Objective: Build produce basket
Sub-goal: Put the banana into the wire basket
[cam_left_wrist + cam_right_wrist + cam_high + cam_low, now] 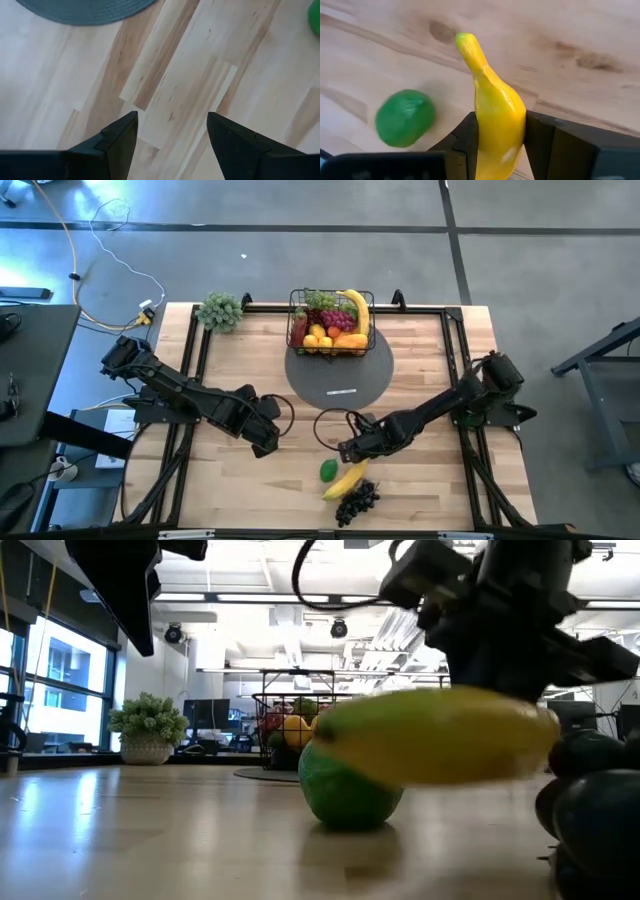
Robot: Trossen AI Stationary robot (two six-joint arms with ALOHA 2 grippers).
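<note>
At the far middle of the table, your basket (332, 322) stands on the far edge of the grey mat (340, 375), already loaded with produce: a banana, purple grapes, lemons, an orange and something red. In the low view it shows small behind the near fruit (290, 720).

Near the front edge, three pieces lie outside it. Your right gripper (352, 452) is clamped on a second banana (346, 480); the right wrist view shows its fingers (545, 137) pressed against both sides of the yellow body (496, 112), the green-tipped end pointing away from the wrist. In the low view the banana (440, 735) is off the table, crossing in front of the lime. The lime (328, 470) rests on the wood just beside it, (404, 117) clear of the fingers. The black grapes (357, 500) lie just in front of the banana, towards the table's edge.

Your left gripper (264, 444) hovers left of centre, fingers (117, 137) spread apart with only bare wood between them, holding nothing; the mat's rim (87, 11) shows ahead of it.

A pale green leafy bunch (220, 311) sits at the far edge, left of the basket.
</note>
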